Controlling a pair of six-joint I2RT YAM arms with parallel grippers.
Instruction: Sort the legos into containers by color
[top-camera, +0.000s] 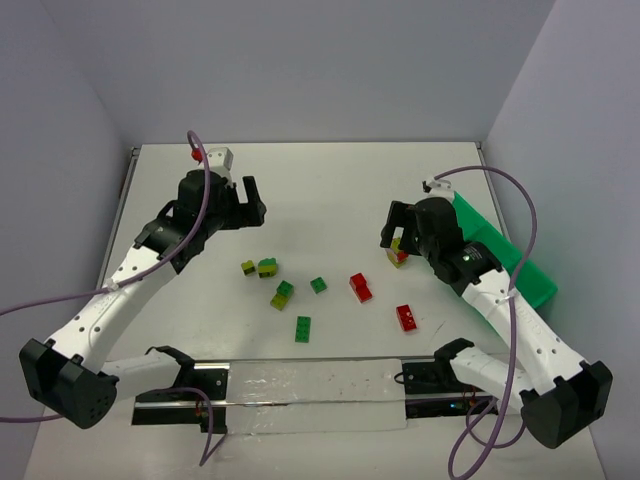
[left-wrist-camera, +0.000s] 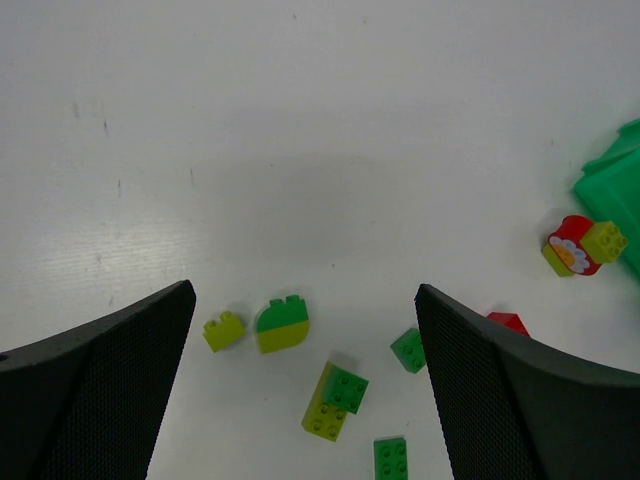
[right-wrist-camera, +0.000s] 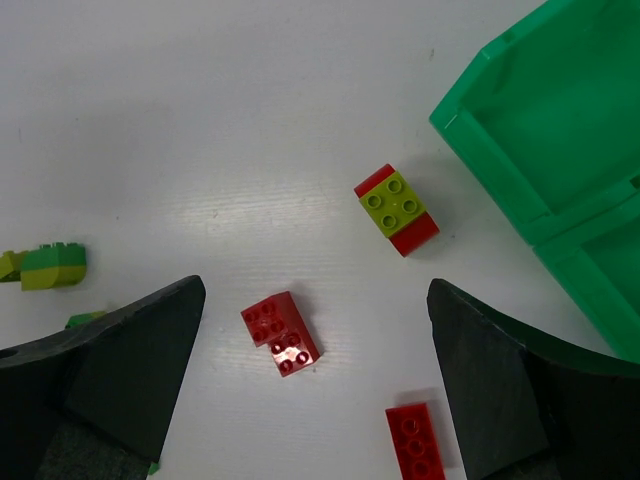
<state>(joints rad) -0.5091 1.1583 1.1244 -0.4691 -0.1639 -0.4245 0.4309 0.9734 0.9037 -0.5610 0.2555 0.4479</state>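
the right tool (top-camera: 397, 240) hangs released over the red-and-yellow brick (right-wrist-camera: 396, 209) near the tray (right-wrist-camera: 560, 100), likely to grab it; the left tool (top-camera: 252, 200) hovers released, far left.

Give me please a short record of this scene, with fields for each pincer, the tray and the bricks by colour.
left pincer: open, empty
right pincer: open, empty, close to the tray
tray: at the right side of the table; no brick in the parts seen
red bricks: two, loose on the table
dark green bricks: two, loose on the table
yellow-green brick: one, alone
two-colour pieces: three; the red with yellow-green one lies nearest the tray
sorted so far: nothing seen
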